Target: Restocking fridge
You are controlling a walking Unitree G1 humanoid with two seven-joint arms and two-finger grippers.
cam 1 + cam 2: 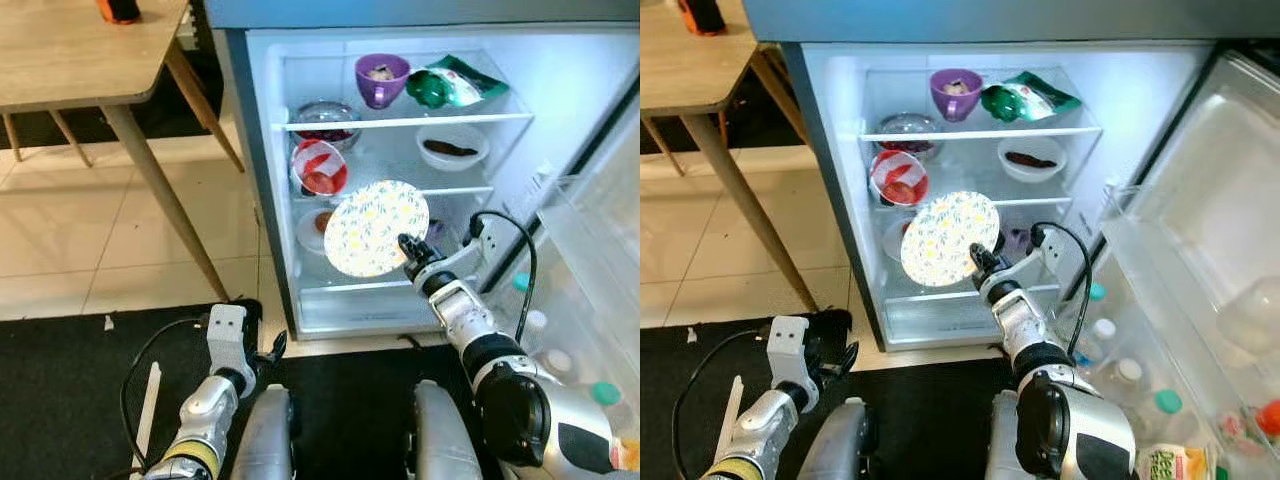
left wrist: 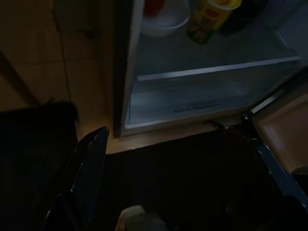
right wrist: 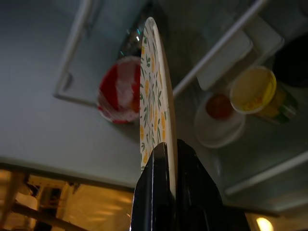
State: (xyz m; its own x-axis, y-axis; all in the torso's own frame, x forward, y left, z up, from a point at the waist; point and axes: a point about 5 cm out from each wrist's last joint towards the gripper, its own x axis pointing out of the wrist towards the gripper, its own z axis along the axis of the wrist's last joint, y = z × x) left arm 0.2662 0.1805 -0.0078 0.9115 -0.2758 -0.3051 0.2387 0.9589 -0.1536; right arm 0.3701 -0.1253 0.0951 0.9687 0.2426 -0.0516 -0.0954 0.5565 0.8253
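Right tool (image 1: pixel 412 252) is pinching the rim of a round flowered plate (image 1: pixel 376 227), its two black fingers (image 3: pixel 151 192) closed tight on either side of the edge. It is holding the plate up on edge, tilted, with its patterned face turned toward the robot, right in front of the open fridge (image 1: pixel 262 180) at the level of the lower shelves.

Behind the plate, inside the lit fridge, a purple bowl (image 1: pixel 382 78) and a green packet (image 1: pixel 447 85) are sitting side by side on the top shelf. One shelf down, a glass bowl of dark red food (image 1: pixel 326 122) is standing at the left and a white bowl with something dark in it (image 1: pixel 452 146) at the right. A red and white bowl (image 1: pixel 318 168) is sitting tipped just below the glass one, and a white dish with something red in it (image 1: pixel 316 228) is peeking out from behind the plate's left edge. From the right wrist, a yellow-lidded jar (image 3: pixel 255 91) is showing beside that white dish.

The fridge door is standing swung open on the right, with capped bottles (image 1: pixel 1102 335) lined up in its lower rack.

Left tool (image 1: pixel 272 348) is hanging low near the black mat (image 1: pixel 70 370), down by the fridge's bottom corner; its fingers are spread wide. A wooden table (image 1: pixel 70 55) is standing off to the left on the pale tiled floor (image 1: pixel 60 240).
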